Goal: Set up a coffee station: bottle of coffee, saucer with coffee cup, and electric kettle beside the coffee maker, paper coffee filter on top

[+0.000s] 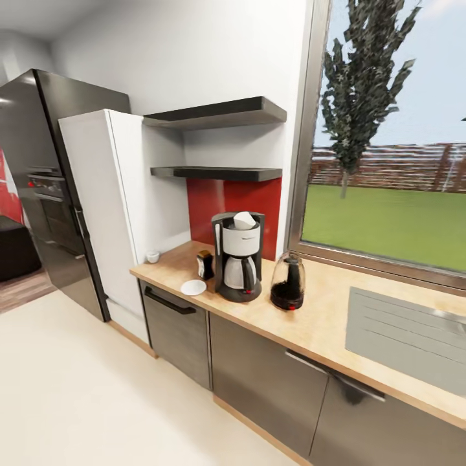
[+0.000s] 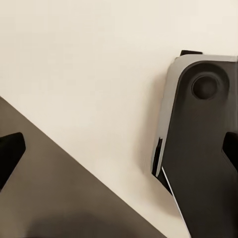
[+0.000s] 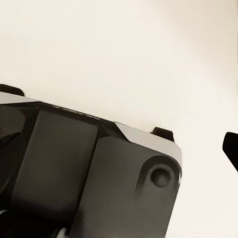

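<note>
Both sets of jaws hang over pale floor beside my own base. On the left gripper (image 2: 119, 146) I see dark fingertips (image 2: 10, 148) at opposite edges of its wrist view, so I read those jaws as wide with nothing between them. On the right I catch just one dark tip at the frame edge, and I cannot tell how those jaws stand.

What I judge is left to move is the coffee cup (image 1: 153, 257) — it sits at the far left end of the countertop (image 1: 323, 323), close against the white cabinet (image 1: 103, 213), well apart from the saucer (image 1: 193, 287). The saucer lies bare just beside the coffee maker (image 1: 238, 256), with the bottle of coffee (image 1: 205, 265) behind it. The paper coffee filter (image 1: 244, 221) rests on the machine's top, and the electric kettle (image 1: 288, 282) stands near its other side.

From the head view the cup lies ahead and to the left — so my left arm looks the nearer one, once I roll the base closer.
</note>
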Available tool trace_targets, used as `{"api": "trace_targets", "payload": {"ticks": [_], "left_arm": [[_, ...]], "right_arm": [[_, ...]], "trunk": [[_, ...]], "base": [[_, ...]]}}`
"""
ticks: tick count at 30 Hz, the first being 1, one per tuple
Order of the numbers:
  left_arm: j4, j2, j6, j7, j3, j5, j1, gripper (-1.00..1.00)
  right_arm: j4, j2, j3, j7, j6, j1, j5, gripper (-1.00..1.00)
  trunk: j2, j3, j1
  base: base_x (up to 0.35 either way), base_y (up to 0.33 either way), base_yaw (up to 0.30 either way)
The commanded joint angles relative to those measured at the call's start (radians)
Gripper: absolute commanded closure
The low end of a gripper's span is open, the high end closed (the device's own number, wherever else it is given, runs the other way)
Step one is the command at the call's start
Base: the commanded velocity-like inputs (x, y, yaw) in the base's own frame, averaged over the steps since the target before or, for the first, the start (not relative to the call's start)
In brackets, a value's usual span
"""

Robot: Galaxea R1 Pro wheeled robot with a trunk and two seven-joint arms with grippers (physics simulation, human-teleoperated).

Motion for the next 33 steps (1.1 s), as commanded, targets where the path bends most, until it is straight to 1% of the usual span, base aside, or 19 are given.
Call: {"api": "trace_targets", "payload": {"ticks": [1,7,18,33], "left_arm": [[-0.006,0.000,-0.003,0.001,-0.006,0.010,0.000,-1.00],[-0.018,0.000,-0.003,0.001,-0.008,0.009,0.000,-1.00],[-0.020,0.000,-0.001,0.000,-0.010,0.007,0.000,-1.00],[-0.020,-0.001,-0.001,0.000,-0.009,0.008,0.000,-1.00]], "right_arm": [[0.002,0.001,0.007,0.004,-0.003,-0.001,-0.011,-1.00],[0.001,0.010,0.007,0.006,-0.006,-0.001,-0.013,-1.00],[0.001,0.009,0.006,0.006,-0.007,-0.001,-0.014,-1.00],[0.002,0.009,0.006,0.006,-0.007,-0.001,-0.014,-1.00]], "trunk": [[-0.001,0.000,0.000],[-0.001,0.000,0.000],[-0.001,0.000,0.000],[-0.001,0.000,0.000]], "base": [[0.014,0.308,0.000],[0.076,0.318,0.000],[0.259,0.233,0.227],[0.279,0.235,0.007]]}}
